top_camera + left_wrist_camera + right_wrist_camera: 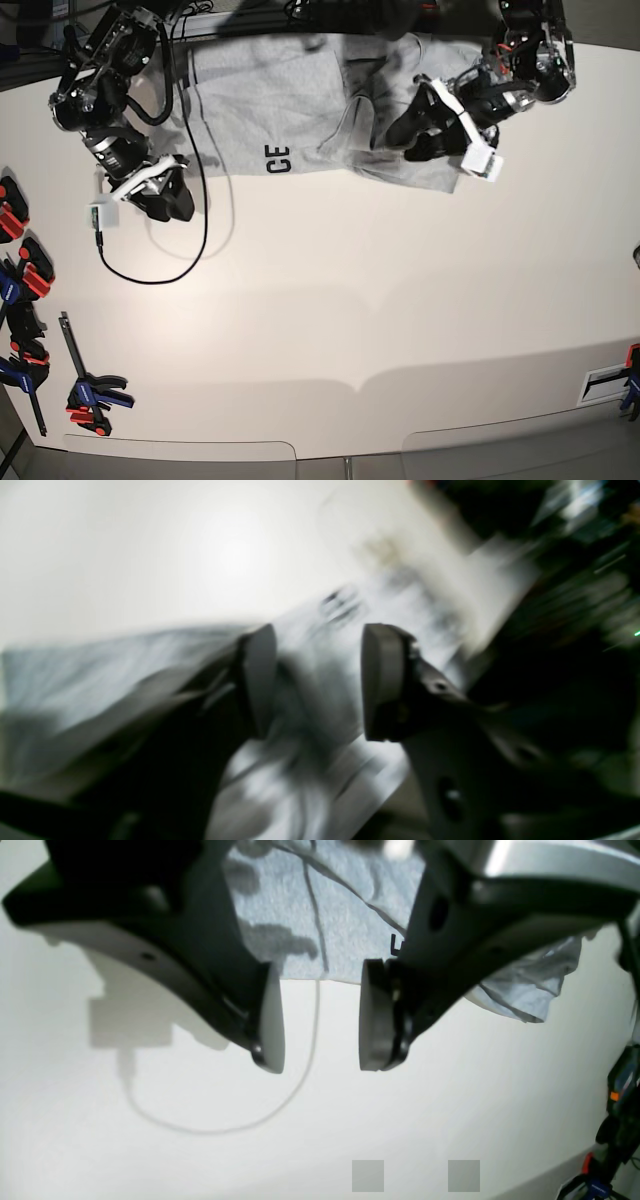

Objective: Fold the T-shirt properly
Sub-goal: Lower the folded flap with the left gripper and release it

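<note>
Your left gripper (317, 680) is hovering spread over the T-shirt (300, 100); your right gripper (320, 1015) is gaping, empty, beside the hem; pinch single layers only.

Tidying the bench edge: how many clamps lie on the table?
At least 5: four clamps along the left edge, one at the right edge; cropped ones may hide more.

Base view looks straight down from high; wrist views sit close behind each claw, sharing the T-shirt (300, 120).
</note>
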You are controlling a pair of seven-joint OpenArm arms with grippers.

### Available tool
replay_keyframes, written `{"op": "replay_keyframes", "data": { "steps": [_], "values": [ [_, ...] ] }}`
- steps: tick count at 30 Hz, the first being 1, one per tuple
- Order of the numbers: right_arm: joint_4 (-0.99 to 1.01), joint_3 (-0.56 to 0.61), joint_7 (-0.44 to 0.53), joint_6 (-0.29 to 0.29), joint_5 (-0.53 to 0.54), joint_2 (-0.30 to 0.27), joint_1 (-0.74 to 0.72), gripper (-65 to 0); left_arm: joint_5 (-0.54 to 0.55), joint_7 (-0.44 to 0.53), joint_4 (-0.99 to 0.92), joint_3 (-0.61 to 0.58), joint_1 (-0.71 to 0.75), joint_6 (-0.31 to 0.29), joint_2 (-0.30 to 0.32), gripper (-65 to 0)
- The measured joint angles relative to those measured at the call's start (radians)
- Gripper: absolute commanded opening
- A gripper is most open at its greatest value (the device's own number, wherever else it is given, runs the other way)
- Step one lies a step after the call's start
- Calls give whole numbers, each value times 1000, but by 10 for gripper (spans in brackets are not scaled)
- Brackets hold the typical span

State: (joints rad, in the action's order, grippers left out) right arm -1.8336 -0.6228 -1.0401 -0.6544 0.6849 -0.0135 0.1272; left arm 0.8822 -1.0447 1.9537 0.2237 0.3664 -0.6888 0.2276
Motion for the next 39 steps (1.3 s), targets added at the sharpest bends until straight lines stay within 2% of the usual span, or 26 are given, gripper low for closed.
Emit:
{"op": "replay_keyframes", "data": {
  "steps": [4,8,11,13,19,24,25,26,31,33,35,39],
  "values": [
    [0,0,-1,0,3,0,0,-414,-19,-4,0,0,37,0,71,-450],
    [0,0,0,0,3,0,0,-414,15,-3,55,1,107,0,155,-450],
    [0,0,0,0,2,0,0,-414,9,-8,134,0,191,0,175,-450],
    [0,0,0,0,3,0,0,-414,3,-4,191,-1,242,-1,179,-451],
    [0,0,0,0,17,1,0,-414,-148,-17,211,-1,327,-3,183,-451],
    [0,0,0,0,34,0,0,-414,-179,35,175,-1,365,-3,180,-461],
    [0,0,0,0,34,0,0,-414,-180,40,172,-1,365,16,177,-461],
    [0,0,0,0,33,0,0,-414,-180,51,172,0,364,35,167,-461],
    [0,1,-4,0,53,2,0,-414,-228,73,172,0,362,34,107,-461],
    [0,1,-4,0,53,2,0,-414,-227,77,172,-2,362,34,105,-461],
    [0,1,-3,0,53,2,0,-414,-230,77,172,-7,362,60,105,-461],
    [0,1,-3,0,56,2,0,-414,-230,80,172,-34,362,61,97,-461]
  ]
}}
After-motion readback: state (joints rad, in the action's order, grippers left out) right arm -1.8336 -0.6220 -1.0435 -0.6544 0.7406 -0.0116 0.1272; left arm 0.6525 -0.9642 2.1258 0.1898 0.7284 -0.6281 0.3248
